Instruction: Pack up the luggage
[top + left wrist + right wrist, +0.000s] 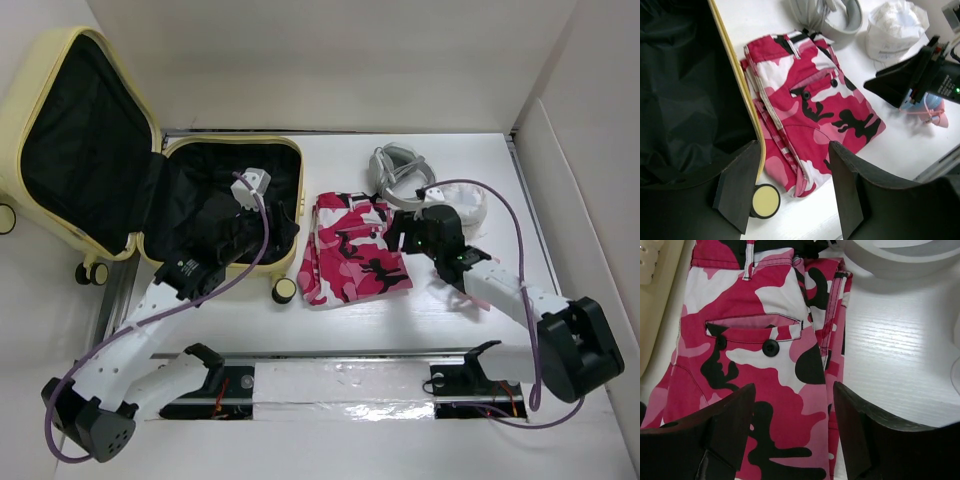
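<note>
Luggage (298, 200) lies open just left of folded camouflage trousers (352, 250) — lid tipped back
Its pale-yellow hard shell looks stiff, smooth and slippery, so the rounded rim seems the surest hold; the black lining is soft. Left pincer (792, 192), left of the limp pink cloth, and right pincer (792, 432), above it, both gape wide, empty.

Lab test cell: white table (400, 325) walled by plain white panels (590, 150), two cabled robot arms (510, 295) bolted on.

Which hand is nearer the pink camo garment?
Right: the right hand hovers over the pink camo garment, at its right edge; the left hand is over the open luggage.
</note>
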